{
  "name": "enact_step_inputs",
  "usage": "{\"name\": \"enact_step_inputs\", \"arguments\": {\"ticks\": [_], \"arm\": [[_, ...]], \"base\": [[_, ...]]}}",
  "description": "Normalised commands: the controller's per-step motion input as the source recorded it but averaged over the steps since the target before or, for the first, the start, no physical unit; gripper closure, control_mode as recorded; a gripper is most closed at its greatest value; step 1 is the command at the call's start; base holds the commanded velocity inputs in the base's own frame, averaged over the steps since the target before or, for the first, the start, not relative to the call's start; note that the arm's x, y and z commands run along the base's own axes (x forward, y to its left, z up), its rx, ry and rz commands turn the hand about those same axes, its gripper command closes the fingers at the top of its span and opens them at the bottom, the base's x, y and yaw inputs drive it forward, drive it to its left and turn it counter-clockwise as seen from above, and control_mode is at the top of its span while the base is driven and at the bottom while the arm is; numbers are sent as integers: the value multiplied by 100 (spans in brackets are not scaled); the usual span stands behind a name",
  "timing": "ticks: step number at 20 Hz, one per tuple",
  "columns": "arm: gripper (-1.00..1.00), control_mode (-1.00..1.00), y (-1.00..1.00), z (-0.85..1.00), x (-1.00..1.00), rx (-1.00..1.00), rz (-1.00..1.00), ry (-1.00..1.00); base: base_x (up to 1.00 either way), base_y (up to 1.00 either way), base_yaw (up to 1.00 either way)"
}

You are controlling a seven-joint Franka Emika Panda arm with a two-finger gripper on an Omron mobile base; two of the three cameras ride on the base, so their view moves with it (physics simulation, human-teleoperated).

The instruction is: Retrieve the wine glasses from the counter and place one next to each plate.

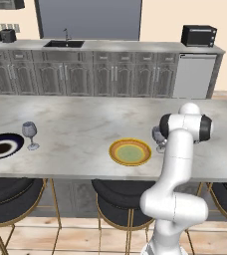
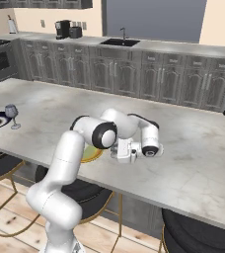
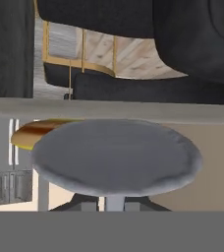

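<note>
Left base view. Nearest: white arm (image 1: 177,169), standing at lower right above black stools (image 1: 116,196) with brass legs. Behind its elbow the near wine glass (image 1: 158,137) is tilted, bowl leaning left, partly hidden, just right of the yellow plate (image 1: 130,152) by the island's (image 1: 75,119) near edge. Left wine glass (image 1: 30,134) is upright, just right of the navy plate (image 1: 1,147) at the near left edge. Island top is pale marbled stone. Back counter (image 1: 135,46) carries a sink (image 1: 64,44) and a black microwave (image 1: 198,36); the wall is peach.

Right base view. Gripper (image 2: 118,149) lies level, low over the top, aimed towards the yellow plate; jaws hidden here.

Hand view, rolled upside down. Near glass's round grey foot sits close at centre, stem running down between the dark fingertips (image 3: 84,205); jaws open around the stem.
</note>
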Motion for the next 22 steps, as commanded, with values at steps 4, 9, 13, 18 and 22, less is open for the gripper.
{"name": "enact_step_inputs", "arguments": {"ticks": [4, 9, 13, 18, 22], "arm": [[100, -100, 3, -22, 0, -5, 1, -5], [100, -100, 0, -25, 0, -7, 1, -13], [100, -100, -23, -28, 0, -8, 0, -12], [100, -100, -27, -29, 16, -8, 0, -3], [-100, -100, -23, -27, 26, -6, 0, 0]], "base": [[0, 0, 0], [0, 0, 0], [0, 0, 0], [0, 0, 0], [0, 0, 0]]}}
